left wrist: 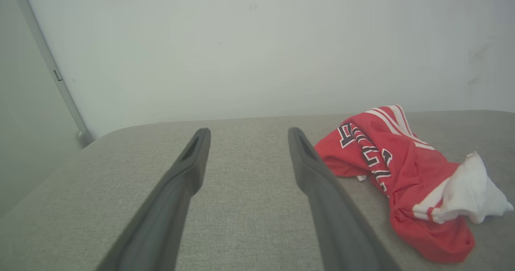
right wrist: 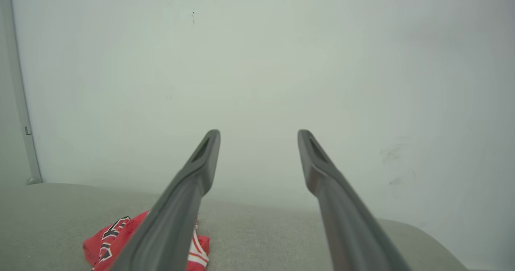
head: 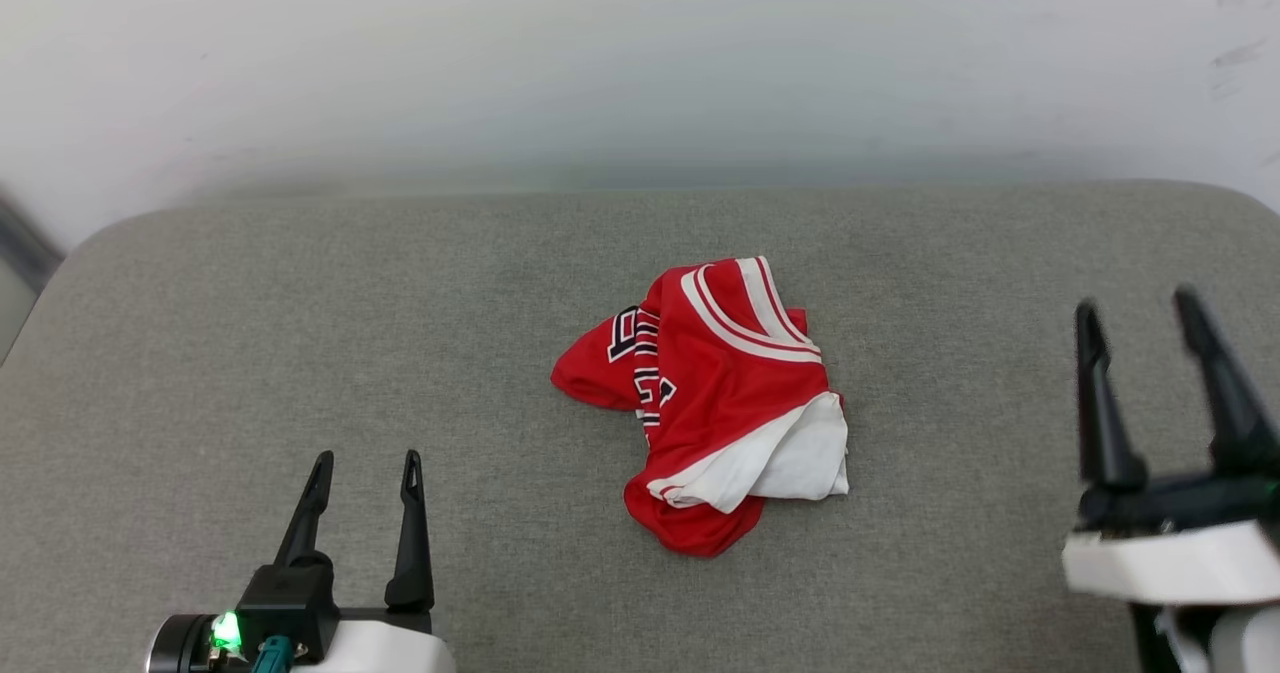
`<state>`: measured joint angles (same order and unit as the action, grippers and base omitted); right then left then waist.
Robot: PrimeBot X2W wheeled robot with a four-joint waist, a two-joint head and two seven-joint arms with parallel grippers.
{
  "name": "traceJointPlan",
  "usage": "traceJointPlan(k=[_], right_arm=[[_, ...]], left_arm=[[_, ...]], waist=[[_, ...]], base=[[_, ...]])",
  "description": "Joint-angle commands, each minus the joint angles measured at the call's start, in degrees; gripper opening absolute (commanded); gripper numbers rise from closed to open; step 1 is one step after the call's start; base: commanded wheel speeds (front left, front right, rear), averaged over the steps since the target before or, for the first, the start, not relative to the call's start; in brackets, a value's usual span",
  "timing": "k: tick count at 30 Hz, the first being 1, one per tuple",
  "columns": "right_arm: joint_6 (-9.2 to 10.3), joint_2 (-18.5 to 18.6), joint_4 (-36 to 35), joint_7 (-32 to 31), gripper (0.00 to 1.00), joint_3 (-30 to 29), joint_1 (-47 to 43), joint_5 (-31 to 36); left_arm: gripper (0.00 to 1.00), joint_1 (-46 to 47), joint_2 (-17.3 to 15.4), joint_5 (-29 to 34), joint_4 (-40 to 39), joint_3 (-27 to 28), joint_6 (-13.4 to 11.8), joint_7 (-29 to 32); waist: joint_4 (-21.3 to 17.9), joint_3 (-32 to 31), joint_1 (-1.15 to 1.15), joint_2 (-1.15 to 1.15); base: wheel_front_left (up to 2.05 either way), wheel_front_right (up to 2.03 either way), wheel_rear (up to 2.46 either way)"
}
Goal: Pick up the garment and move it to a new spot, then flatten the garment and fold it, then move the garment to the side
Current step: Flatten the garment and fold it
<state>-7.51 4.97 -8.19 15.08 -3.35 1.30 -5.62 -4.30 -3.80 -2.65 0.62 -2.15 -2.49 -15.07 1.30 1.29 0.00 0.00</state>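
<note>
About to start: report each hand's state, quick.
Left hand: open, holding nothing.
Right hand: open, holding nothing.

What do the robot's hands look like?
The left gripper and right gripper each have two long, thin, dark fingers with slotted tips. The left one's black base carries a glowing green light and a teal plug. The right one joins a white wrist casing.

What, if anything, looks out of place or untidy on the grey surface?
The garment lies crumpled in a heap near the middle of the grey surface, folded over itself so the lettering is partly hidden and a white sleeve bunches out. Nothing looks spilled or torn.
</note>
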Motion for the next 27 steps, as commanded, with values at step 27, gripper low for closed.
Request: traceJointPlan(k=[27], right_arm=[[0.04,38.8,7.2,-32.5,1.0,57.3,49.3,-33.4]], left_arm=[[1.0,5.1,0.9,-0.4,-1.2,0.2,0.8,-0.2]], waist=[[2.6,8.0,0.0,0.0]], base=[[0.0,0.0,0.0]])
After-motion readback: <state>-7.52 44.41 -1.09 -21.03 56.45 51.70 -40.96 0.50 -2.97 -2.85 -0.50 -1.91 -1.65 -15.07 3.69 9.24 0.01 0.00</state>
